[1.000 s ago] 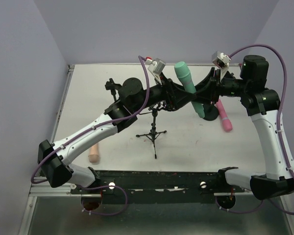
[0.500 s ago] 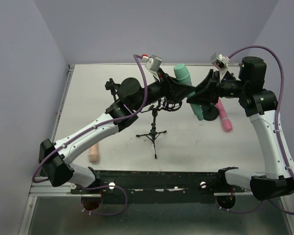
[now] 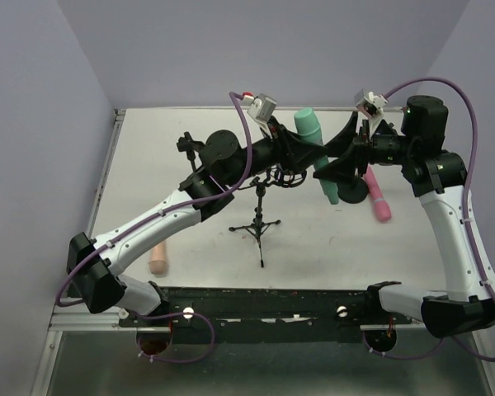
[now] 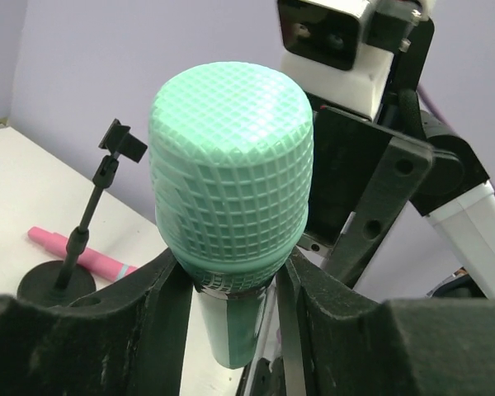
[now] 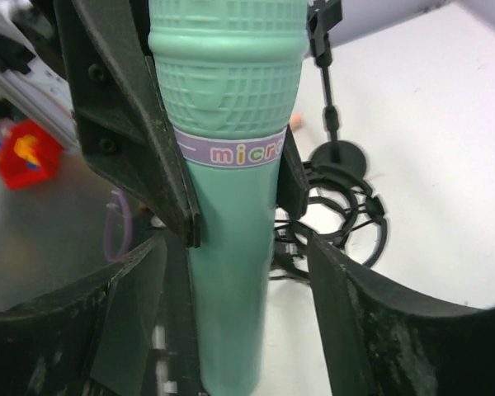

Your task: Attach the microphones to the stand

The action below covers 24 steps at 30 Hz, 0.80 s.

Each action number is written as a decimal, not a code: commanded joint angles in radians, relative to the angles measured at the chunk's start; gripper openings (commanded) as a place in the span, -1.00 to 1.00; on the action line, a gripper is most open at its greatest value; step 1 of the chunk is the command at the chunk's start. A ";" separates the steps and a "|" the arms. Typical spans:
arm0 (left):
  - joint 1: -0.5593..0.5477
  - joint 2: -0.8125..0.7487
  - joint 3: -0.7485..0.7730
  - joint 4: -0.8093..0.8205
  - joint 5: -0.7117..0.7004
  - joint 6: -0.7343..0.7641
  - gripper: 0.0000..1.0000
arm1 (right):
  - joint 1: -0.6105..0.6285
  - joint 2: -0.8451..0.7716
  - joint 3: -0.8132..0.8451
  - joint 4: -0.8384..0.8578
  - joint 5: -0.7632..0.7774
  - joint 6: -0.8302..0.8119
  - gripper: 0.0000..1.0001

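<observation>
Left wrist view: the left tool (image 4: 231,285) is clamped on the green mic (image 4: 231,165). Its fingers (image 4: 167,305) press either side of the collar just under the gridded head, and the mic is held off the counter. In the right wrist view the right tool (image 5: 231,313) stands apart. Its fingers (image 5: 338,289) leave a gap on both sides of the mic's handle and touch nothing, while the left tool pinches the mic higher up at the lettered band.

From the top camera both tools meet over the far middle of the counter (image 3: 140,165). The green mic is tilted between them, head toward the far wall and tail toward the near right. A tripod stand (image 3: 260,224) stands just below them in that view. A round-base stand (image 4: 56,285) with a clip on top sits to the right. The pink mic (image 3: 379,200) lies flat just beside that base. The beige mic (image 3: 157,259) lies well apart near the front left, partly hidden by the left arm (image 3: 148,227).
</observation>
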 commanded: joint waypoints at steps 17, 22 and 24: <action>0.035 -0.117 0.359 -0.583 -0.111 0.518 -1.00 | -0.196 -0.268 -0.489 0.255 0.306 -0.105 1.00; 0.032 -0.015 0.492 -0.661 -0.134 0.575 -1.00 | -0.196 -0.310 -0.634 0.339 0.255 -0.120 1.00; 0.032 0.016 0.523 -0.678 -0.145 0.595 -1.00 | -0.196 -0.304 -0.689 0.376 0.232 -0.114 1.00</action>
